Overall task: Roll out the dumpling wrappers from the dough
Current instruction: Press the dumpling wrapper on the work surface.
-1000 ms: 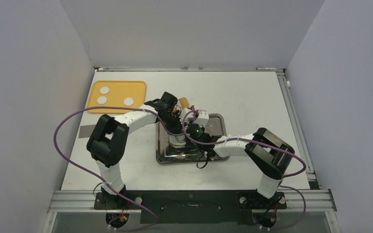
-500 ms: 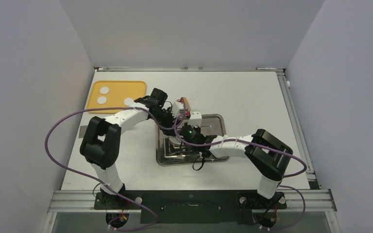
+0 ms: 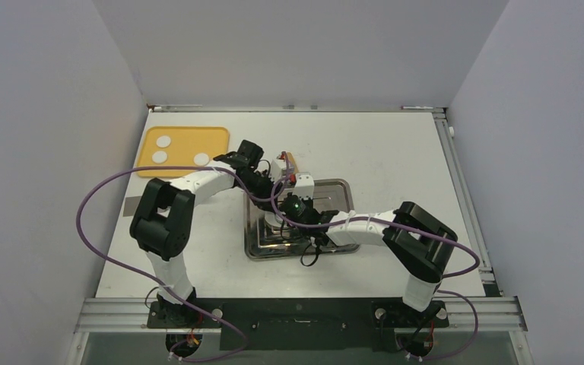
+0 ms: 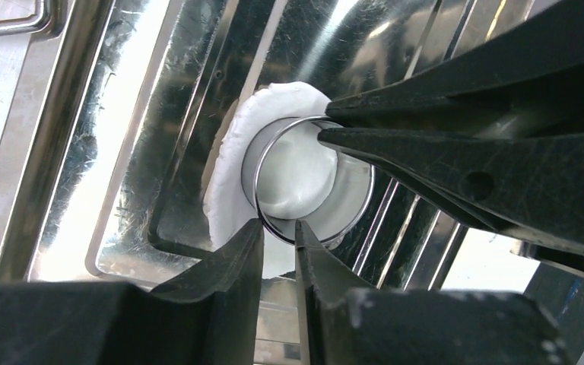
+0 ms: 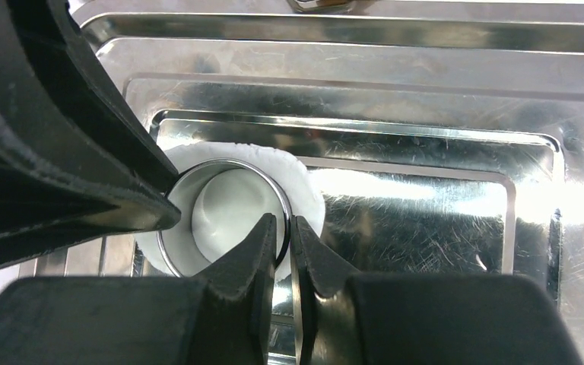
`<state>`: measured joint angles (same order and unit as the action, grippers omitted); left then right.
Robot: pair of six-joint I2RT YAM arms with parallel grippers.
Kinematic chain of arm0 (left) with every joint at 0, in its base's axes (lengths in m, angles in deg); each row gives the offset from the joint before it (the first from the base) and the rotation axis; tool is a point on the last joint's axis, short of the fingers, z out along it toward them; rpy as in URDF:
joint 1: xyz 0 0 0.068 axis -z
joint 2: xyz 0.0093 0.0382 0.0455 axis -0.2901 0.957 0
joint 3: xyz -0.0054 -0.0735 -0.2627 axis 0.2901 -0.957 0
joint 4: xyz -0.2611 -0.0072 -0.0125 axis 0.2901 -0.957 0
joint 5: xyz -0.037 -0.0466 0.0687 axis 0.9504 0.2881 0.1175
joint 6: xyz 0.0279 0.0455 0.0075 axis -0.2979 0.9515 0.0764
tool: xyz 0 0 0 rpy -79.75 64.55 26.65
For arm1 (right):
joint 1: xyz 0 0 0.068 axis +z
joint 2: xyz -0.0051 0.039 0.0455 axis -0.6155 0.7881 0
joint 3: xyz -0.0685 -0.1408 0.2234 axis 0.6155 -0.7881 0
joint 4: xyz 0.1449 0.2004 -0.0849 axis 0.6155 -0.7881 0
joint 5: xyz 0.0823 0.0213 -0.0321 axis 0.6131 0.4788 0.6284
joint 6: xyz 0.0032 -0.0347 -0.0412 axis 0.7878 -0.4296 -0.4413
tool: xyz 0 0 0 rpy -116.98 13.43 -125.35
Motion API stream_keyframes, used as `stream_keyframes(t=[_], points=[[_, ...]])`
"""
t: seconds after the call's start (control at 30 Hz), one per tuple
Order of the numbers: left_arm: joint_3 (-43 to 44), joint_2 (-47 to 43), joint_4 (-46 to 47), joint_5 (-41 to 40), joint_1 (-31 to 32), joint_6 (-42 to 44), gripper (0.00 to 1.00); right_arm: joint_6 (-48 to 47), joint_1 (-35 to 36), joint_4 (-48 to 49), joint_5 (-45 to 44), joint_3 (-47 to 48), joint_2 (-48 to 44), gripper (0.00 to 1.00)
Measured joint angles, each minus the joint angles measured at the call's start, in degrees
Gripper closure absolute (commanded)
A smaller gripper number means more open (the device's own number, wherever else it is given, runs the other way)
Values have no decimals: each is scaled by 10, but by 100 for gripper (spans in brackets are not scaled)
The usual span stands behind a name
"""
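The two arms reach from the near edge of the white table (image 3: 380, 144) to a metal tray (image 5: 426, 213) in the middle. The tray is rectangular with round corners and a stepped rim. Its steel is shiny like a mirror and has many fine scratches.

On the left part of the tray floor lies the wrapper (image 4: 232, 152), a thin white sheet of dough. It is matte and soft-looking, and its outline is roundish but uneven. A metal ring (image 4: 353, 194) stands upright on the wrapper. The ring is a short band with thin, polished walls. Inside it the dough is smooth and round, and outside it a white border shows on the sides that can be seen.

Both grippers have black, tapered fingers with a rough surface. The left gripper (image 4: 277, 228) is closing on the wall of the ring, with one finger inside and one outside. The right gripper (image 5: 283, 222) pinches the wall at another place on the rim, and its jaws are pressed tightly together on the thin metal.

A flat grey rectangle (image 3: 133, 205) lies at the left edge of the table.

In the far left corner sits a flat yellow tray (image 3: 182, 144) with round corners. Three dough pieces (image 3: 160, 157) rest on it, small white discs that lie apart from each other.
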<state>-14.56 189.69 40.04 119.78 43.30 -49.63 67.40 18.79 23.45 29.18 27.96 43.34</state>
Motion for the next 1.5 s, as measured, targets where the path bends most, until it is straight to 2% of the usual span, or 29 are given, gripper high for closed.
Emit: stream_keyframes(t=[0.2,0.5,0.73,1.03,1.13,1.33,1.5], points=[[5,9,3,-16,2,4,100,2,-2,-2,12,1,0,91],[60,44,-34,-40,10,14,100,6,-25,24,56,-7,5,92],[61,38,-39,-69,13,26,100,-5,-26,36,62,15,30,92],[59,39,-16,-73,70,6,100,2,-51,44,72,-84,-56,92],[58,40,-12,-71,61,2,100,3,-54,47,75,-76,-46,92],[45,30,-14,-67,5,22,100,-2,-46,71,95,5,37,92],[39,24,-15,-73,14,29,100,3,-52,90,101,-13,30,92]])
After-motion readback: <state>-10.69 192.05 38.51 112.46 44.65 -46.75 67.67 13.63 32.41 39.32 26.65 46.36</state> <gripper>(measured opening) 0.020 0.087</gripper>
